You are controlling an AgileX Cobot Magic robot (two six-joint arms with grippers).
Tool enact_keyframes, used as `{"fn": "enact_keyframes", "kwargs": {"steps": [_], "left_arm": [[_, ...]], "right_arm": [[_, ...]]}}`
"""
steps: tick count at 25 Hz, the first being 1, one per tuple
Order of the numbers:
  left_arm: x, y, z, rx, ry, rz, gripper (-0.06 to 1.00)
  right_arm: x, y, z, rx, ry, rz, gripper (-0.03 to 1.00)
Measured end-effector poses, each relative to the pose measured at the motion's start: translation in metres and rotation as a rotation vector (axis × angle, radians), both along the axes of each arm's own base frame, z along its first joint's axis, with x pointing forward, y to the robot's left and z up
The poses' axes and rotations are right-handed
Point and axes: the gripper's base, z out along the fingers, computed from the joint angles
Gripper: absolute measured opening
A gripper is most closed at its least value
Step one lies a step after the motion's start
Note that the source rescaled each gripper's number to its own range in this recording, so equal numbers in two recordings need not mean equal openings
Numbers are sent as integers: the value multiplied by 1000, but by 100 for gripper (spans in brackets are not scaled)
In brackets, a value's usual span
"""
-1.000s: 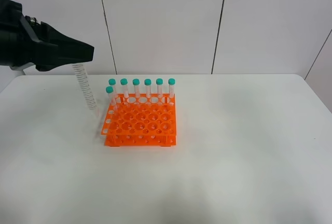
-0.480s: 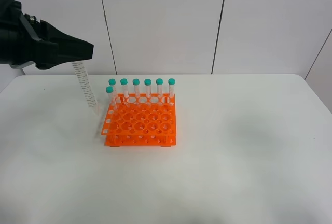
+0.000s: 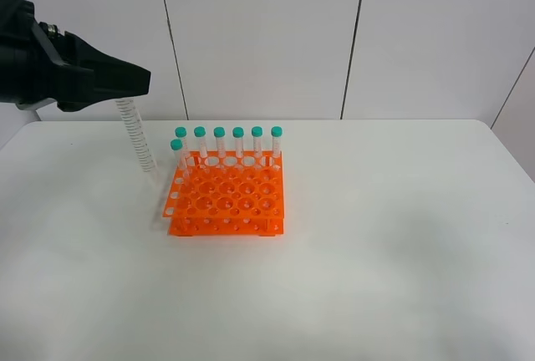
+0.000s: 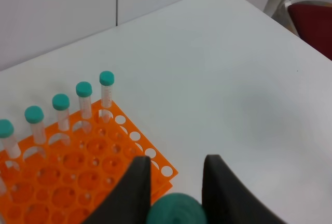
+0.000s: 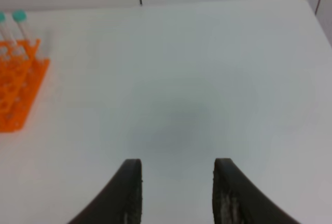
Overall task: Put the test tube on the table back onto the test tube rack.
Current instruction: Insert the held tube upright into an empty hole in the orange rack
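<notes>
In the left wrist view, my left gripper (image 4: pixel 176 162) has its fingers closed around the teal cap of the test tube (image 4: pixel 176 211). It hovers above the front corner of the orange test tube rack (image 4: pixel 67 182). The tube's body is hidden in that view. In the exterior view the rack (image 3: pixel 226 202) stands on the white table (image 3: pixel 376 211) with several teal-capped tubes upright along its back. The black left arm (image 3: pixel 84 77) hangs high at the upper left. My right gripper (image 5: pixel 176 163) is open and empty above bare table, out of the exterior view.
The held test tube (image 3: pixel 138 139) hangs from the left arm down beside the rack's left edge. A white panelled wall stands behind the table. The rack's end shows at the side of the right wrist view (image 5: pixel 15 94).
Almost nothing differs. The left arm and its hanging tube have stayed still, and the rack and its tubes have not moved.
</notes>
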Motion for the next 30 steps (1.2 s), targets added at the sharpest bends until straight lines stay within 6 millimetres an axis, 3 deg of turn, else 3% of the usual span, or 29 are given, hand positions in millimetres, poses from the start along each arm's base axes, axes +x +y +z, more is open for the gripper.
{"fn": "enact_keyframes", "kwargs": {"steps": [30], "left_arm": [[0,0,0,1,0,0,0]], "right_arm": [[6,-3,-5,-24,-16,-22,39]]}}
